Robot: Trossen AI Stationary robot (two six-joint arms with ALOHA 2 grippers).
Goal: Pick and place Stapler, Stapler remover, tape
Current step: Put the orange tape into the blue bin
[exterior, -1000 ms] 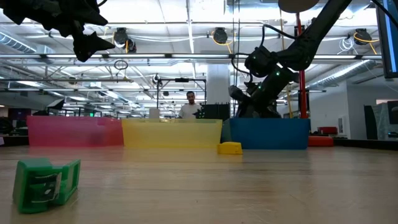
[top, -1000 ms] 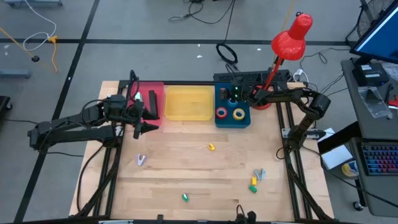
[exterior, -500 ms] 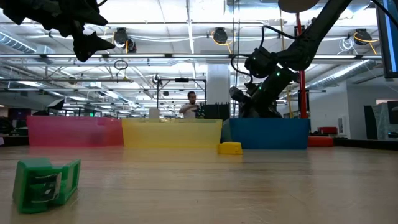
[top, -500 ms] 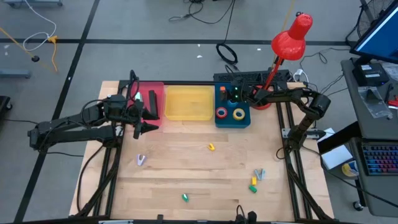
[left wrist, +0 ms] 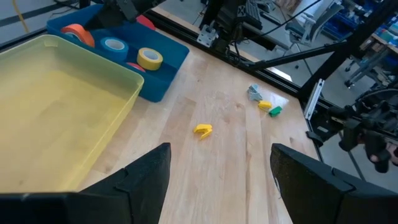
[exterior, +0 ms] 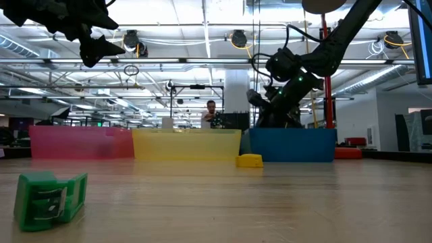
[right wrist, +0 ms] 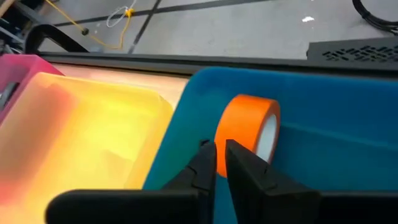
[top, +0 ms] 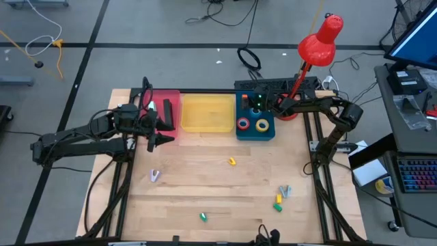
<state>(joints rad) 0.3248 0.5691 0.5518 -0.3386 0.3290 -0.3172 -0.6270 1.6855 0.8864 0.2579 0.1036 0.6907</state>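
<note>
Four tape rolls: all in the blue bin (top: pixel 255 130) at the table's far edge; the yellow roll (left wrist: pixel 150 58), red roll, orange roll (right wrist: pixel 247 132) and a blue roll partly hidden behind the right arm.
Orange roll: stands on edge in the bin's far left corner, just beyond the right fingertips, not held.
Right gripper (right wrist: pixel 215 155): above the blue bin's far end, fingers nearly together with a thin gap, nothing between them.
Left gripper (left wrist: pixel 219 174): raised over the pink bin (top: pixel 166 115), fingers spread wide, empty.
Yellow bin (top: pixel 207 113): between the pink and blue bins.
Table (top: pixel 205 184): light wood; a small yellow piece (top: pixel 231 161) near the middle, a pale purple piece (top: pixel 155 175) toward the left, a green piece (top: pixel 203 217) near the front edge, a grey, yellow and green cluster (top: pixel 280 196) toward the right.
Red lamp (top: pixel 319 39): behind the blue bin.
Person (exterior: pixel 212 113): far off in the room.
</note>
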